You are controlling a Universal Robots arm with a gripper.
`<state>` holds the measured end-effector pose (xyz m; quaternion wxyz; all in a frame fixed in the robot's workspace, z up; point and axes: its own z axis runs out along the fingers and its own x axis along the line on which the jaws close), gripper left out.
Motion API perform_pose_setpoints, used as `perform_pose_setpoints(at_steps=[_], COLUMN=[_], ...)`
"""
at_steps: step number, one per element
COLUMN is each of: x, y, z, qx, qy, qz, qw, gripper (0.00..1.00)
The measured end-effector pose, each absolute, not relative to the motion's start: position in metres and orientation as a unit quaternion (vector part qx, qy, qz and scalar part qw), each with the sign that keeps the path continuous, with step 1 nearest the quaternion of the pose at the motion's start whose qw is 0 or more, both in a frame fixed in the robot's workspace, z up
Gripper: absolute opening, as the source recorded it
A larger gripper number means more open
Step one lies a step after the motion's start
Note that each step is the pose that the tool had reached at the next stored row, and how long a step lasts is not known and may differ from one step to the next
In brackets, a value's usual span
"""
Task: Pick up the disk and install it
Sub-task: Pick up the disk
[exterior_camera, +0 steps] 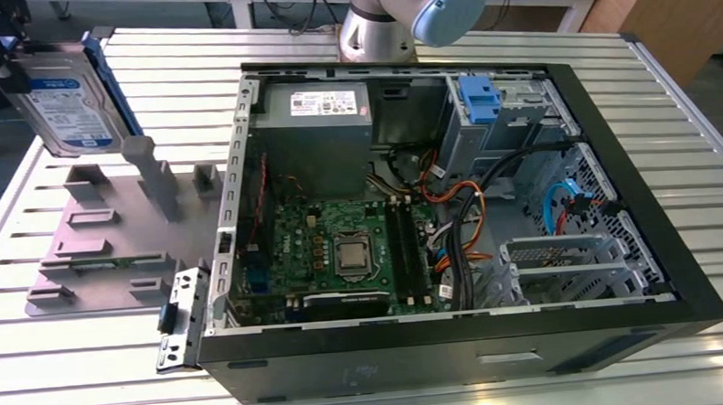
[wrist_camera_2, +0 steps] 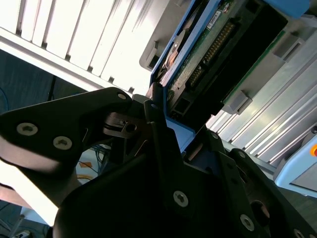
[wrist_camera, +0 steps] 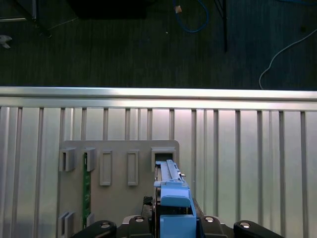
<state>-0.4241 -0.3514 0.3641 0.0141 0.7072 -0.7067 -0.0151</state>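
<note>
One disk gripped upright by tool, above one grey tray.

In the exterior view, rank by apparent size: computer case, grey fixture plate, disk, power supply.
1. computer case, by far the largest.
2. grey fixture plate.
3. power supply and the disk look about alike; the disk is held raised in the claw, perhaps nearer the camera, so I won't rank them.
</note>
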Motion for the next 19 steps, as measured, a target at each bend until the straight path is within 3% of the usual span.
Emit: perform_pose_setpoints(at_steps=[19], x=[-0.4241], y=[-0.3514], z=[0.3689], qx=[0.707], qy=[-0.707], qz=[-0.015], qw=[0.014], gripper=[0.37])
